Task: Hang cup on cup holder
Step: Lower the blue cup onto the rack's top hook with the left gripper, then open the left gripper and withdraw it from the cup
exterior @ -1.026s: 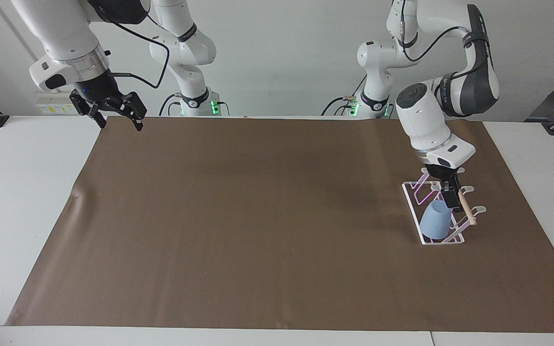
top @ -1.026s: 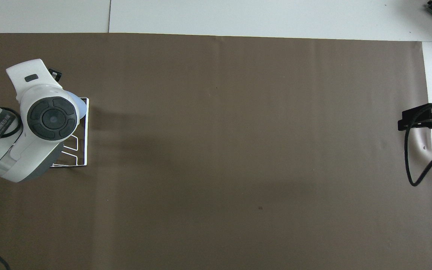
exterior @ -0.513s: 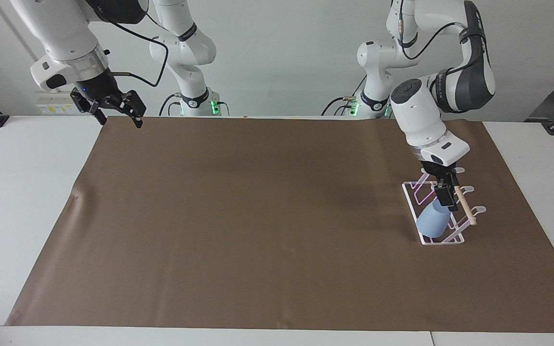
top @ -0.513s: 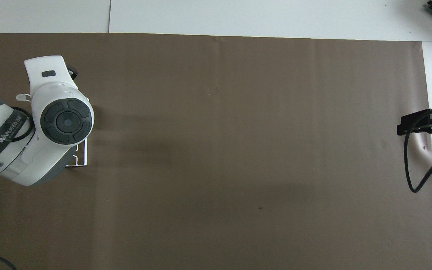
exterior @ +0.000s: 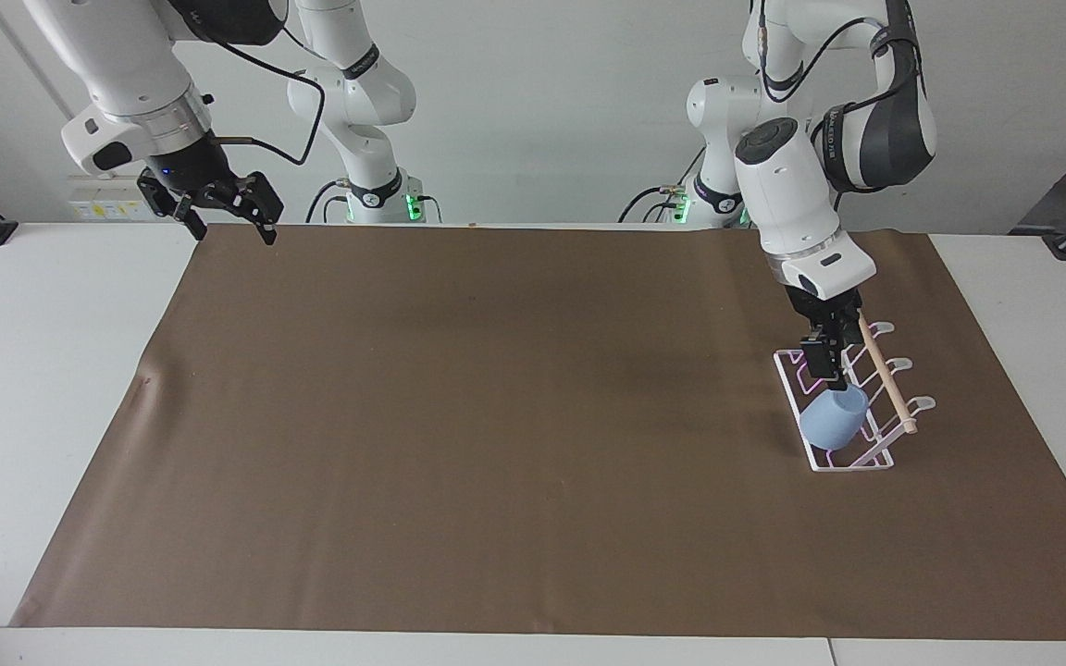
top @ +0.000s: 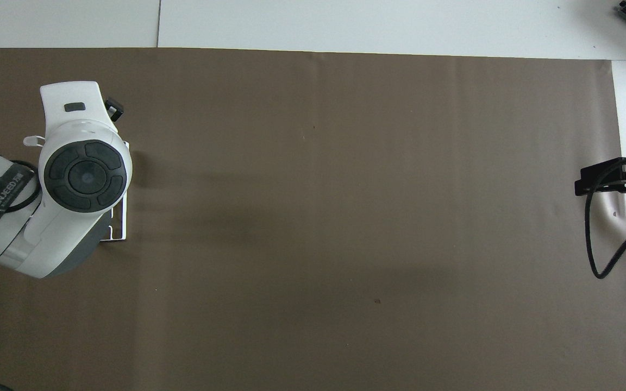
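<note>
The pale blue-grey cup (exterior: 833, 418) is sitting tilted on the white wire cup holder (exterior: 852, 396) at the right of the facing frame, on the brown mat (exterior: 533, 425) that is covering the desk (exterior: 52, 388). The left gripper (exterior: 823, 359) is hanging just above the cup; I cannot tell if it is gripping the cup. In the overhead frame the left arm is hiding the cup. The right gripper (exterior: 229, 220) is waiting with fingers spread and empty at the upper left, over the mat's corner.
</note>
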Robot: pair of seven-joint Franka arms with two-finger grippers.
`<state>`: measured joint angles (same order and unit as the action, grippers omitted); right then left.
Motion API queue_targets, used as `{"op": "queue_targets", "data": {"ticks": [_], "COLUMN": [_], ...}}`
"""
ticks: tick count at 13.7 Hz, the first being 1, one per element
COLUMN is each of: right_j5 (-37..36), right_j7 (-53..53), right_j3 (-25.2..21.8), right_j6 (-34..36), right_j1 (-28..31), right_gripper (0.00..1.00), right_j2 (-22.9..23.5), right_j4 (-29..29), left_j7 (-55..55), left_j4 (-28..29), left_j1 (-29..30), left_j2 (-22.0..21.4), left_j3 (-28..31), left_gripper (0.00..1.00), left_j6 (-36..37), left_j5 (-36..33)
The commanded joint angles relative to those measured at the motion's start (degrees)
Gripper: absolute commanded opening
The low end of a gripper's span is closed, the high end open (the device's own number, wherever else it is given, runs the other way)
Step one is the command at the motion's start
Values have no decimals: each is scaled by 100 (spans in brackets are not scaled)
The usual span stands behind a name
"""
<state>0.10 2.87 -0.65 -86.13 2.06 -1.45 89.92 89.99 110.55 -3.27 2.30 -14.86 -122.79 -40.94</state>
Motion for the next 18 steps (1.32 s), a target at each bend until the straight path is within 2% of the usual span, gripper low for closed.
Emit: {"op": "queue_targets", "data": {"ticks": [1, 7, 14, 18], "right_j5": [-160, -151, -397, -371], "right_j7": [-147, -182, -173, -112], "right_j3": [-40, -40, -22, -31], "right_j6": [-123, -132, -158, -202], "right_j1": [-39, 31, 40, 22], "right_gripper": [100, 100, 100, 100], "right_j2": [-110, -128, -189, -198], "right_j4": [140, 166, 307, 298], "left_j7": [-542, -2387, -4074, -5330], "left_j4": [-51, 37, -51, -455], "left_j1": [-138, -104, -165, -621], "left_j2": [-160, -520, -687, -687], "left_j3": [18, 106, 519, 1379], "left_gripper": [100, 100, 100, 100], "left_j6": [221, 493, 818, 1396], "left_j5": [462, 1430, 2291, 3214]}}
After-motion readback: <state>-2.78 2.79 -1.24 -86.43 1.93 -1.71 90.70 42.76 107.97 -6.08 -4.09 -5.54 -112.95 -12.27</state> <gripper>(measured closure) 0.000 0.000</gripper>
